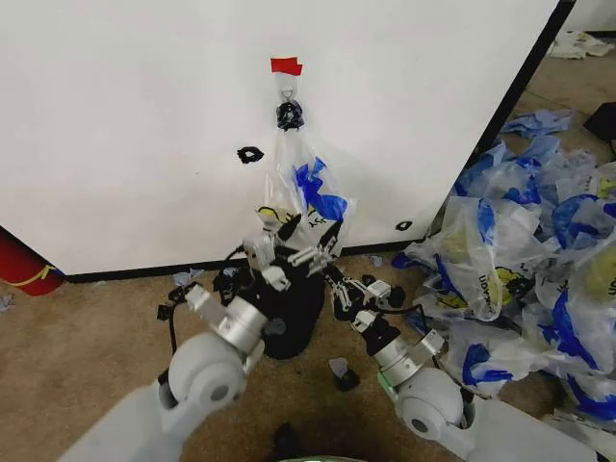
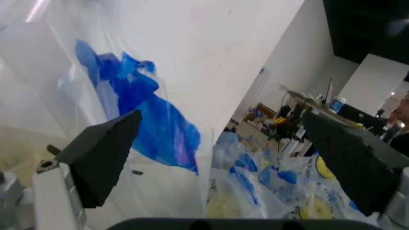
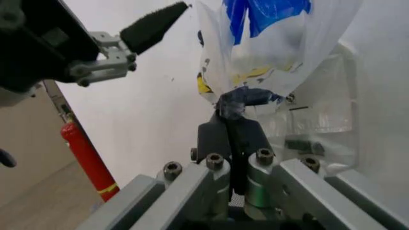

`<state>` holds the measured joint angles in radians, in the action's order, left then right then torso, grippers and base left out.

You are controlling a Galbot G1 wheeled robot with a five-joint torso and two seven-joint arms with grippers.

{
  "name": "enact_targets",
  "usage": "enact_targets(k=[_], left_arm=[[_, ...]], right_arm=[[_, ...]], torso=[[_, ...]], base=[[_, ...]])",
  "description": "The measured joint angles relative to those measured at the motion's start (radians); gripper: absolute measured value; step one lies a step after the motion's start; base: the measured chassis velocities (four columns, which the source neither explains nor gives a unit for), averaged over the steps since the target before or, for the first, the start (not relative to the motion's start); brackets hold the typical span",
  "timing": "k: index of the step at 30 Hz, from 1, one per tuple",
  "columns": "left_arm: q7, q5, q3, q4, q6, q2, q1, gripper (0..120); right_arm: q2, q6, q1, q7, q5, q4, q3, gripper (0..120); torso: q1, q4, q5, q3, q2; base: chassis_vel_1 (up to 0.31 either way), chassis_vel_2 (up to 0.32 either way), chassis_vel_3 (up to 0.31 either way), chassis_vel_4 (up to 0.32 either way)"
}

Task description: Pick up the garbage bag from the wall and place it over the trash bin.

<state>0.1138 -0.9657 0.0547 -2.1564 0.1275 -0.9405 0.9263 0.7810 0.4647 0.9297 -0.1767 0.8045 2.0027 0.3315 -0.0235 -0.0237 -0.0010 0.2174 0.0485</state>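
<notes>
Head view: the garbage bag (image 1: pixel 300 188) hangs from the metal hook (image 1: pixel 287 93) on the wall (image 1: pixel 125 125), under a red tape strip (image 1: pixel 286 65). My right gripper (image 3: pixel 231 112) is clamped on the bag's lower edge, fingers pressed together with plastic bunched between them. My left gripper (image 2: pixel 217 158) is spread wide just beside the bag, touching nothing. My arms hide most of the trash bin (image 1: pixel 294 322) below. A heap of similar bags (image 1: pixel 539 250) lies right.

Some legible text on the heaped bags.
</notes>
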Motion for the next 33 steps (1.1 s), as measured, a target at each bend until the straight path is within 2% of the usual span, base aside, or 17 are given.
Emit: enact_targets(k=[20,33], left_arm=[[0.008,-0.061,0.076,0.076,-0.013,-0.017,-0.165,99],[0.006,-0.042,0.115,0.144,-0.001,-0.038,-0.206,99]], right_arm=[[-0.002,0.008,0.009,0.002,0.001,-0.016,-0.030,0],[-0.011,0.022,0.042,0.014,0.003,-0.014,-0.064,0]], torso=[[0.000,0.0000,0.0000,0.000,0.000],[0.000,0.0000,0.0000,0.000,0.000]], base=[[0.000,0.000,0.000,0.000],[0.000,0.000,0.000,0.000]])
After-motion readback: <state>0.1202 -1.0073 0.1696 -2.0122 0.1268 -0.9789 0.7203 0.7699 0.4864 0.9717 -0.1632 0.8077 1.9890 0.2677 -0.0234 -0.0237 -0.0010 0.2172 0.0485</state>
